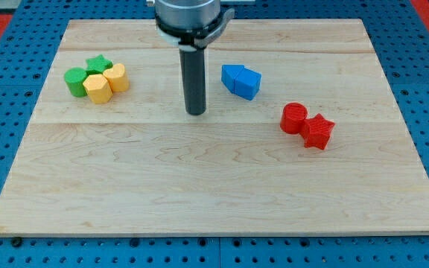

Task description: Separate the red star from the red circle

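The red circle (293, 117) and the red star (318, 131) sit touching each other on the right part of the wooden board (214, 193), the star to the lower right of the circle. My tip (195, 112) rests on the board near its middle, well to the left of both red blocks and apart from them. The rod rises straight up to the arm's mount at the view's top.
Two blue blocks (241, 80) lie touching just right of the rod. At the upper left a cluster holds a green circle (75, 81), a green star (97, 64) and two yellow blocks (106, 83). A blue pegboard (6, 149) surrounds the board.
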`<state>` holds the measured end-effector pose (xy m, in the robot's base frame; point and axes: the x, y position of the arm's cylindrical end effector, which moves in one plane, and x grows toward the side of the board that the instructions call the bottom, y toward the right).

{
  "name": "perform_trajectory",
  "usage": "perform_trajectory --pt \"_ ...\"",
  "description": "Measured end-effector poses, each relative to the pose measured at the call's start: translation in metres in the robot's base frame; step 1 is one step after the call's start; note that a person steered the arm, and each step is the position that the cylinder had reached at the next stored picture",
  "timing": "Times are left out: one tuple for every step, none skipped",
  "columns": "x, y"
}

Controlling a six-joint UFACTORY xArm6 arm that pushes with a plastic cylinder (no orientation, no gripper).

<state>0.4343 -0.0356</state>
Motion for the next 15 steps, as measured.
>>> perform_trajectory --pt "0.046 -0.003" --pt "0.079 0.012" --pt "0.113 0.036" --pt "0.118 0.069" --pt "0.109 0.103" --pt "0.102 0.138" --pt "0.102 0.176" --pt "0.106 0.209" --pt "0.103 0.233" --pt "0.082 0.235" --pt "0.049 0.235" --pt "0.020 0.232" --pt "-0.003 0.207" --pt "-0.006 0.186" --pt "0.001 0.182"
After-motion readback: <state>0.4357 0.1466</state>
